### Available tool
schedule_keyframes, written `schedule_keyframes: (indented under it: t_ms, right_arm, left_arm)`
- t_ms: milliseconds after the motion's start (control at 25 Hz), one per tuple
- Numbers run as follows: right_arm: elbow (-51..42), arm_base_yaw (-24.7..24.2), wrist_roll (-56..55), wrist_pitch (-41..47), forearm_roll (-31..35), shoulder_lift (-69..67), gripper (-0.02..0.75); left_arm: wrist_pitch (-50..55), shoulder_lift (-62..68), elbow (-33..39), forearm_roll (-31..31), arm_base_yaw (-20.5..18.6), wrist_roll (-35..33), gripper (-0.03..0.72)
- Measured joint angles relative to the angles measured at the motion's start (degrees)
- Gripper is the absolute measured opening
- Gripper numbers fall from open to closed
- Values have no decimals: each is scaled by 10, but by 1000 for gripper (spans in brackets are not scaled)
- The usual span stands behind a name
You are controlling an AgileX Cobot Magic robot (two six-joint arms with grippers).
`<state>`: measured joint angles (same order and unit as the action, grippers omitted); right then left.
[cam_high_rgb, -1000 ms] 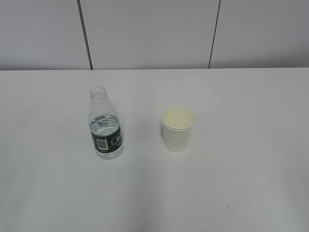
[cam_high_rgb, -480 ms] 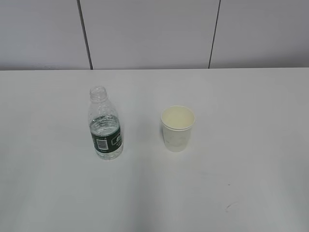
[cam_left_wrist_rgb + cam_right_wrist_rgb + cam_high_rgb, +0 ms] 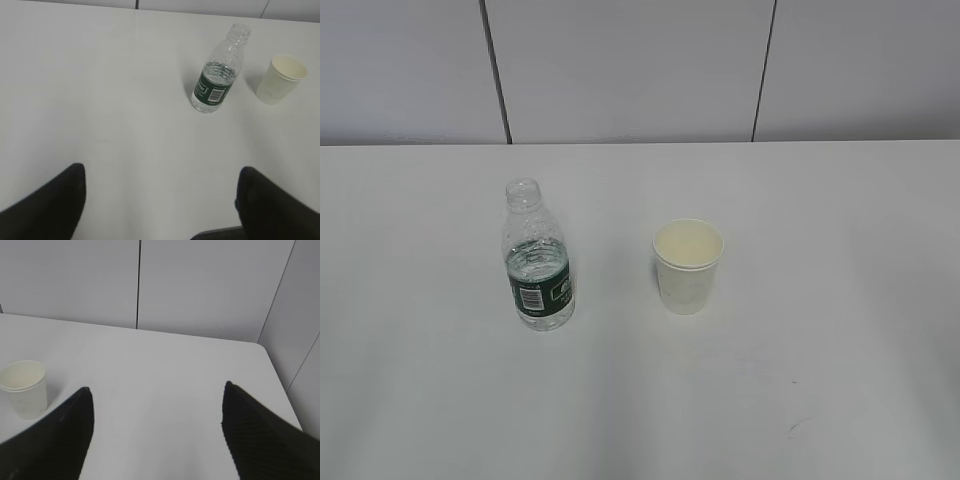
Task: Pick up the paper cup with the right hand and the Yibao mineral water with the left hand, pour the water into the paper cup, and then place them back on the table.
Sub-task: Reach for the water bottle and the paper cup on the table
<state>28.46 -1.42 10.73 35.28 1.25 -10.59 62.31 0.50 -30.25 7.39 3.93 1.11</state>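
The Yibao mineral water bottle (image 3: 537, 260) stands upright and uncapped on the white table (image 3: 800, 200), partly filled with clear water, its dark green label low on the body. The white paper cup (image 3: 688, 265) stands upright to its right, apart from it. Neither arm shows in the exterior view. In the left wrist view the left gripper (image 3: 160, 175) is open and empty, well short of the bottle (image 3: 216, 80) and cup (image 3: 280, 79). In the right wrist view the right gripper (image 3: 157, 392) is open and empty, with the cup (image 3: 26, 389) off to its left.
A grey panelled wall (image 3: 640, 70) runs along the table's far edge. In the right wrist view the table's right edge and far corner (image 3: 260, 347) meet a side wall.
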Motion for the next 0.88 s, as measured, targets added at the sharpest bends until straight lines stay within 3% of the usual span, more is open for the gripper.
schedule_keyframes:
  t_ms: [240, 400, 600, 880]
  right_arm:
    - [-5, 16, 13, -132, 24, -129, 592]
    - [-5, 45, 23, -210, 24, -202, 592]
    - [-5, 79, 24, -304, -3, -288, 592]
    - [-6, 80, 4, -438, -21, -423, 592]
  left_arm:
    - [-39, 0, -8, 9, 0, -24, 554]
    - [-193, 19, 9, 12, 11, -41, 546]
    - [-383, 92, 76, 54, 13, -122, 515]
    - [-599, 246, 129, 83, 13, -140, 483]
